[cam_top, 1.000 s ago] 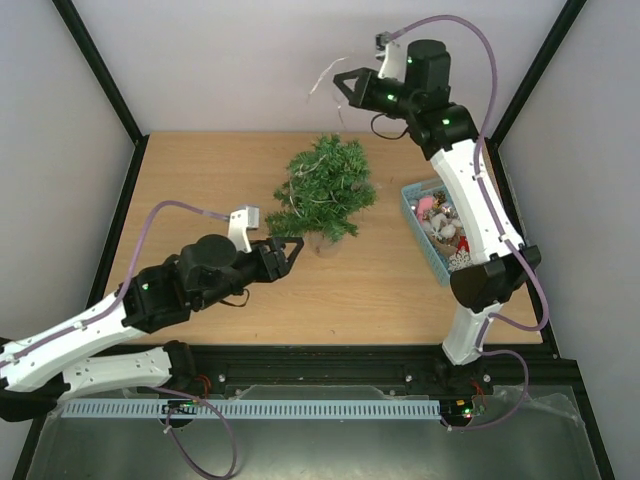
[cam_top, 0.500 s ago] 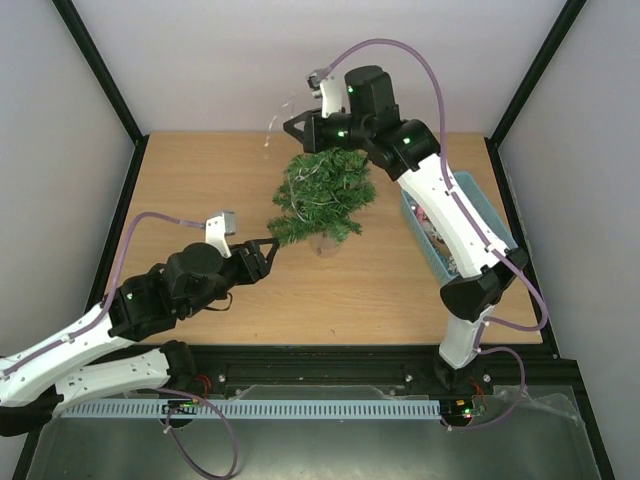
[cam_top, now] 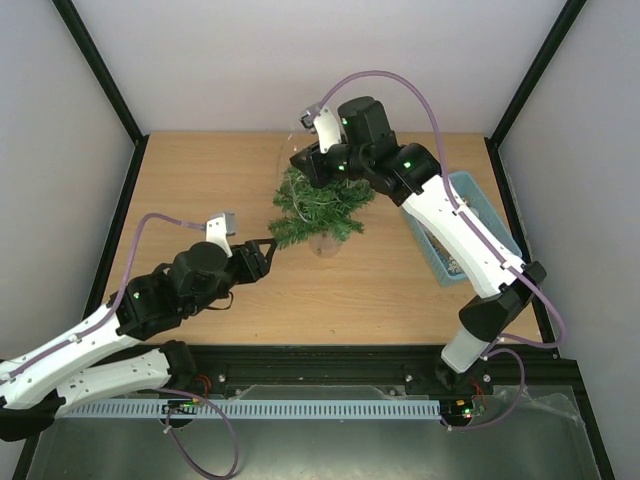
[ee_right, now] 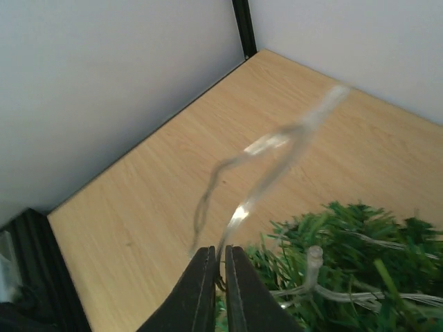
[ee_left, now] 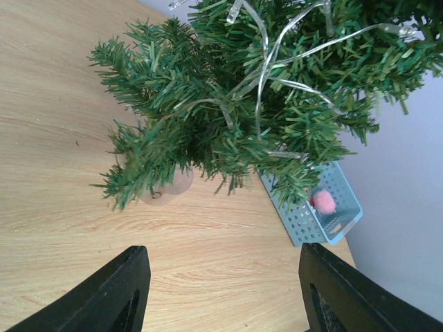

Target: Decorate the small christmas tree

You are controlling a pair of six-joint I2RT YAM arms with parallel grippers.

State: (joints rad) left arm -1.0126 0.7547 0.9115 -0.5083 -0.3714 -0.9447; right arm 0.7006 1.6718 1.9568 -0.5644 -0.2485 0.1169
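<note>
Draping is the step in hand, as you can judge from the layout. The small christmas tree (cam_top: 322,203) stands upright on its round base (ee_left: 169,190) toward the far middle of the table (cam_top: 200,190). A clear strand (ee_right: 277,149) already lies looped through its upper branches.

- Right gripper (ee_right: 217,257): jaws pressed together on the clear strand, which rises from between the fingers in a loose loop. It hovers over the far-left edge of the tree's crown, and the rest of the strand trails down into the needles.
- Left gripper (ee_left: 223,263): jaws apart, nothing between them. It sits low, just off the tree's near-left branches and not touching them.

Next move, your call: carry the held loop across or around the crown and lower it into bare branches before you release. The strand is springy and light, so it may lift back out. Seat it deep among the needles. The left gripper looks placed to steady the tree if it rocks.

Surroundings:
- Blue basket (ee_left: 311,221) sits to the tree's right, close to its branch tips. A pink pom (ee_left: 323,201) shows in it.
- In the top view the right arm crosses over most of the basket, so its other contents cannot be read.
- The enclosure wall lies close behind the tree and limits your swing on the far side.
</note>
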